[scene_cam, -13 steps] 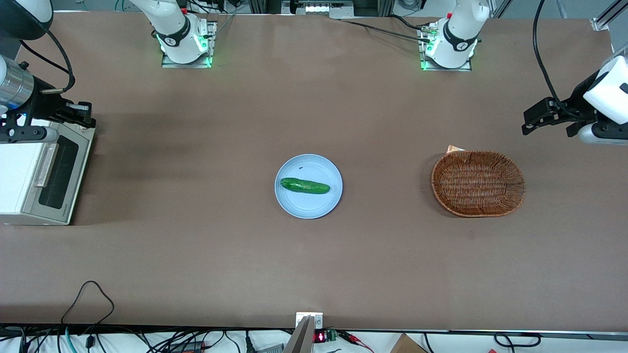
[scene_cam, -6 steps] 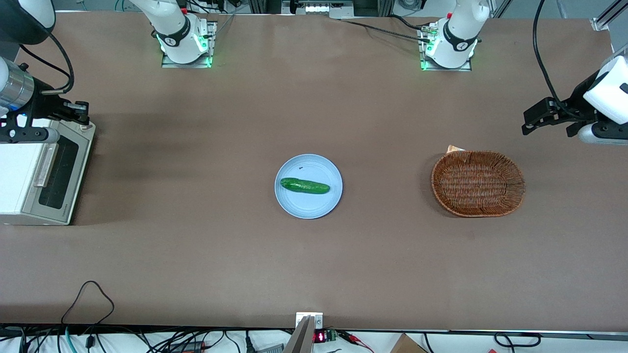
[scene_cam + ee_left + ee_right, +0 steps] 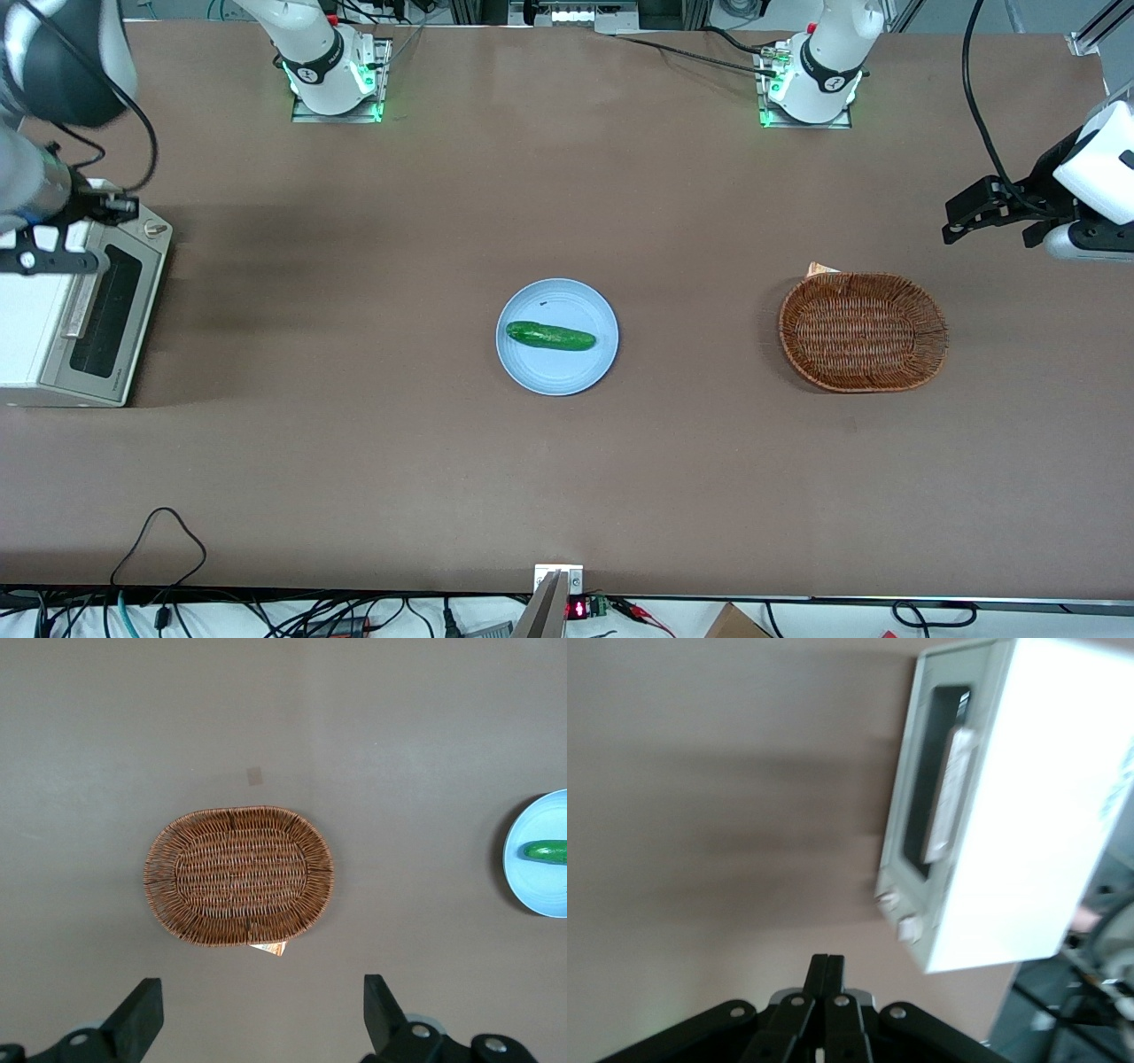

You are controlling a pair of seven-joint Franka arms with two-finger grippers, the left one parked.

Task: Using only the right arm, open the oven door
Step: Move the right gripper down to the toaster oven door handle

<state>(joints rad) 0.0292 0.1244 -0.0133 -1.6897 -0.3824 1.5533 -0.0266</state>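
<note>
The cream-white toaster oven (image 3: pixel 35 319) stands at the working arm's end of the table. Its oven door (image 3: pixel 106 310) is closed, with a dark glass window and a silver bar handle (image 3: pixel 78 297). It also shows in the right wrist view (image 3: pixel 921 797), with the handle (image 3: pixel 950 793) on it. The right arm (image 3: pixel 53 62) hangs over the oven's end farthest from the front camera. My gripper (image 3: pixel 120 207) is above the oven's top corner by the knobs, apart from the handle. In the right wrist view the gripper (image 3: pixel 827 964) has its two fingers pressed together, holding nothing.
A light blue plate (image 3: pixel 580 368) with a green cucumber (image 3: pixel 550 336) lies at the table's middle. A brown wicker basket (image 3: pixel 862 330) lies toward the parked arm's end, also in the left wrist view (image 3: pixel 239 875). Cables run along the table's near edge.
My gripper and wrist have drawn back over the oven, away from the table's middle, and the arm's elbow has swung inward. The oven door stays closed.
</note>
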